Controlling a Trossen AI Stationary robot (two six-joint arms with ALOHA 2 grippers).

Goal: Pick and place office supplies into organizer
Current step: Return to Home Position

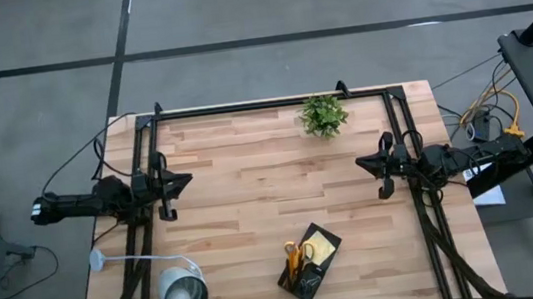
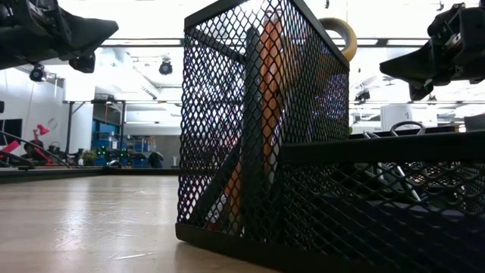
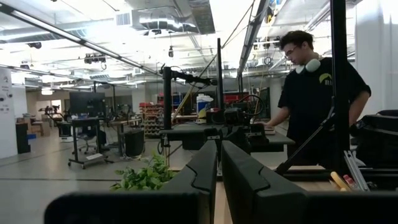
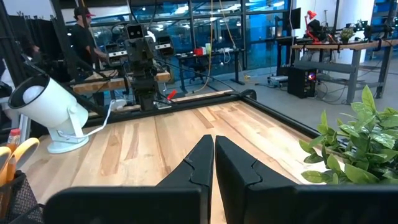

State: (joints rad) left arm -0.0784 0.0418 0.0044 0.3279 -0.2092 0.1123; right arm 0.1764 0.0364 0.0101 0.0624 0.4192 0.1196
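Note:
The organizer (image 1: 310, 262), a black mesh tray, stands near the table's near edge, right of centre. It holds yellow-handled scissors (image 1: 293, 257), a yellow sticky-note pad (image 1: 322, 249) and dark items. In the low view the organizer (image 2: 258, 152) fills the middle, with something orange upright inside and a scissor handle (image 2: 341, 34) above its rim. My left gripper (image 1: 184, 182) hovers over the table's left part, shut, fingers together (image 3: 219, 163). My right gripper (image 1: 362, 164) hovers over the right part, shut (image 4: 214, 149). Both are far from the organizer and hold nothing.
A green potted plant (image 1: 323, 115) stands at the far edge, right of centre. A round silver-white lamp (image 1: 182, 292) sits at the near left corner. A black frame (image 1: 271, 102) borders the table. A person (image 3: 317, 93) stands beyond the right side. Bare wood lies between the grippers.

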